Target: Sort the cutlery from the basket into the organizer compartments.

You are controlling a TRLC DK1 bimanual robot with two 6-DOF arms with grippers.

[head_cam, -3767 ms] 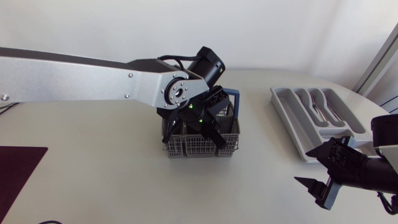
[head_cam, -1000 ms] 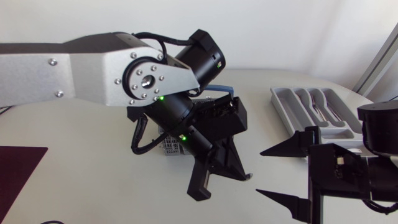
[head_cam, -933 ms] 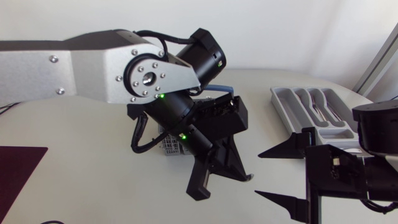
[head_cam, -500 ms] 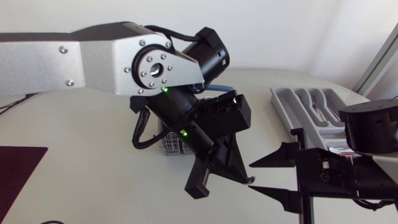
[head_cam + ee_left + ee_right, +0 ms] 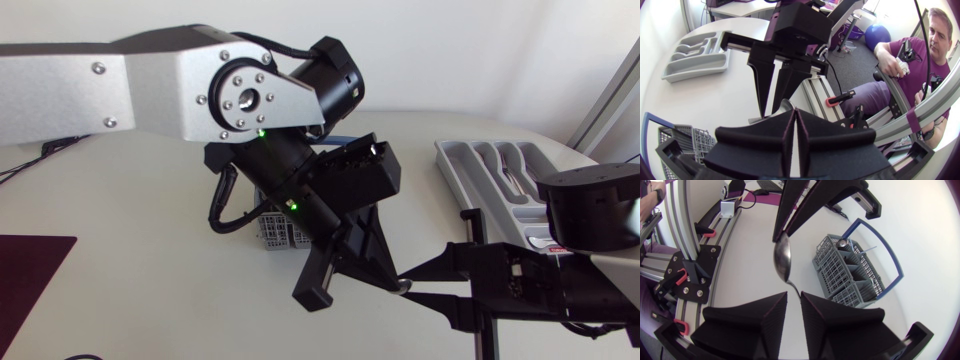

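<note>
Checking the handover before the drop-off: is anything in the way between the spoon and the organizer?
Nothing loose shows on the table between the spoon and the organizer. The left gripper is shut on the spoon's bowl, and the right arm's wrist covers the organizer's near end in the head view.

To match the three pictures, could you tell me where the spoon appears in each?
Head view: spoon at left claw tip, mostly hidden.
Left wrist view: spoon bowl just ahead of that claw.
Right wrist view: spoon ahead of right claw.
Shared landmark: basket.
</note>
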